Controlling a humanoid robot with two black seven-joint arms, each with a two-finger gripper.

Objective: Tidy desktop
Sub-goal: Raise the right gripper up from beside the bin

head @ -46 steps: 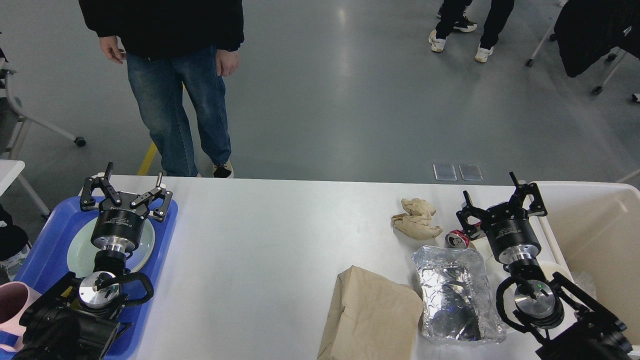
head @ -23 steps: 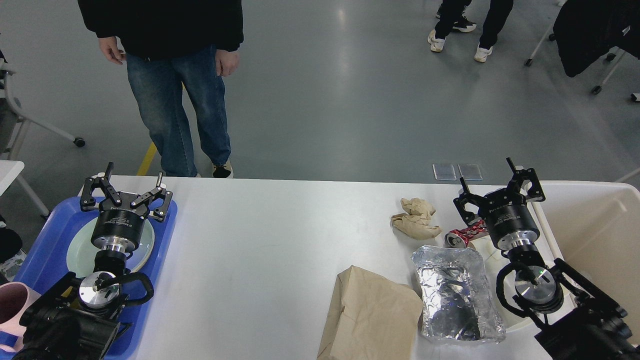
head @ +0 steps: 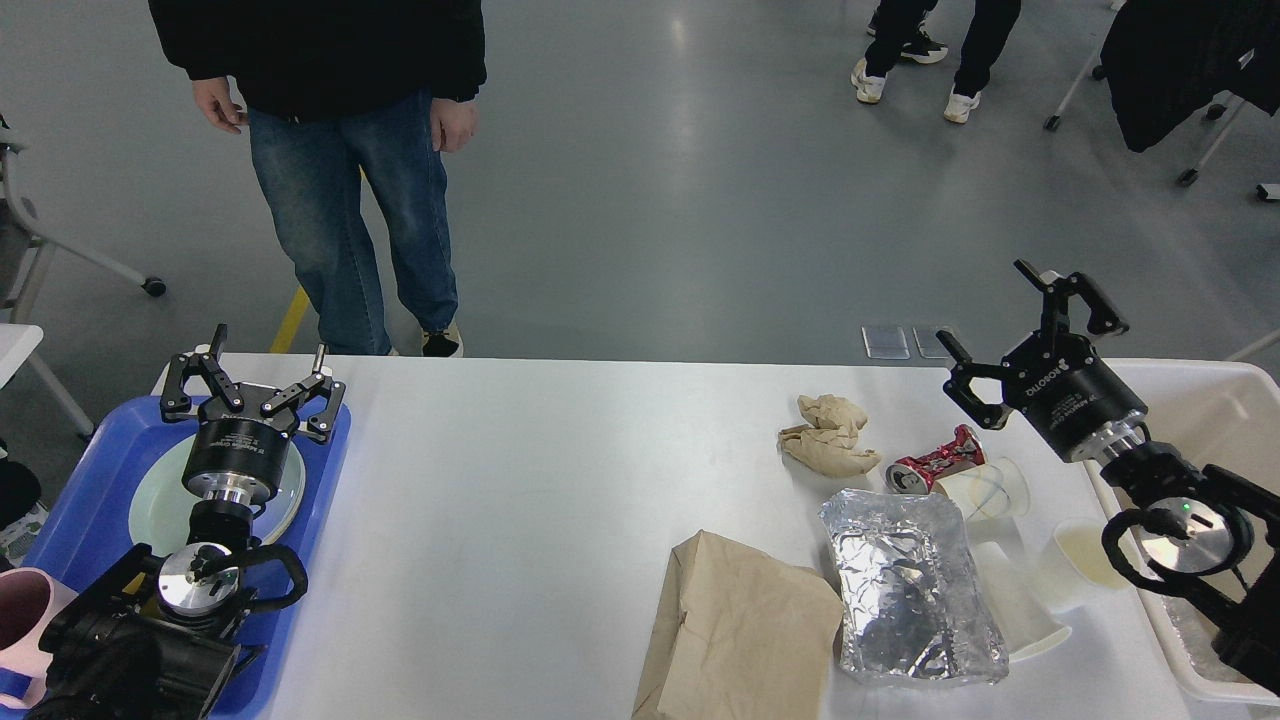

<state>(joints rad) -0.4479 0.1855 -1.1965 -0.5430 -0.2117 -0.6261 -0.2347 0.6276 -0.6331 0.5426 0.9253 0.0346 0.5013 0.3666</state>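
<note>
The white desktop (head: 520, 470) spans the view. On its right half lie a crumpled brown paper wad (head: 828, 438), a crushed red can (head: 932, 466), a tipped white paper cup (head: 985, 493), a second paper cup (head: 1075, 556), a silver foil bag (head: 912, 590) and a flat brown paper bag (head: 740, 630). My right gripper (head: 1000, 325) hangs open and empty above the desktop's far right edge, up and right of the can. My left gripper (head: 252, 378) stands open and empty over the pale plate (head: 160, 505) in the blue tray (head: 85, 500).
A cream-white bin (head: 1220, 420) stands at the desktop's right end. A pink mug (head: 20, 610) sits at the tray's near left. A person in jeans (head: 350, 170) stands just beyond the far edge; other people and chairs are farther off.
My right gripper has risen and swung right, away from the can and cups toward the bin, uncovering the cups. The left arm has not moved.
</note>
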